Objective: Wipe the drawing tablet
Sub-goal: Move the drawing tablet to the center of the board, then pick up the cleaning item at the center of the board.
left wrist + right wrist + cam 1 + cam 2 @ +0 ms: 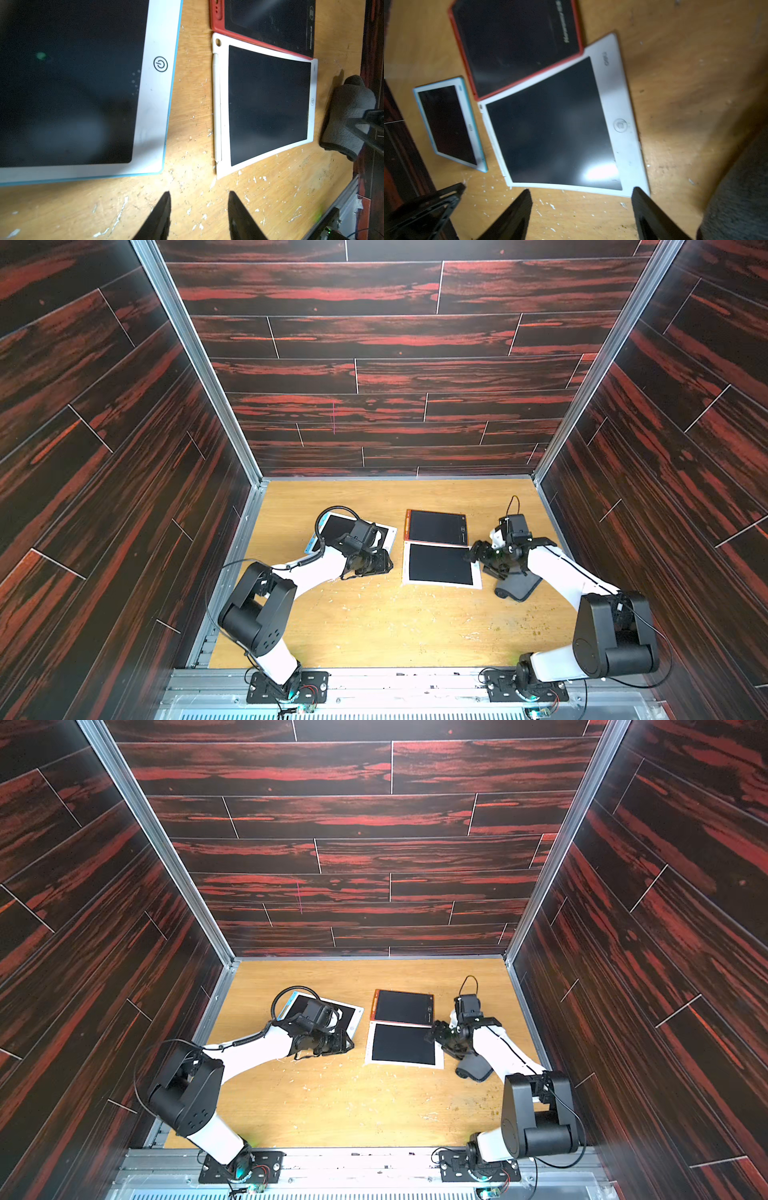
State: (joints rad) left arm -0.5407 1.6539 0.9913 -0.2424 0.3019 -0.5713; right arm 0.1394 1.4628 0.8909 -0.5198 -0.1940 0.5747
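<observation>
Cloth (519, 587), grey and rumpled, on the wooden table (374, 622), just beside the white tablet (440, 564) on the side toward the right arm, not touching it. Right gripper (581, 193) low over that same tablet edge, spread wide, holding nothing. Sits with the tablet just ahead of the fingertips, one corner right by a finger. Cloth off to the side and partly under the wrist, not between the fingers.

Probable step in hand: fetching the cloth. Best done by backing off the tablet, centring over a raised fold, descending straight, and pinching deep enough to leave fabric below the fingers for wiping.

Left gripper (199, 195) partly spread, empty, over bare table between the blue-edged tablet (72, 83) and the white one. Red tablet (436, 526) touching the white tablet's far edge.
</observation>
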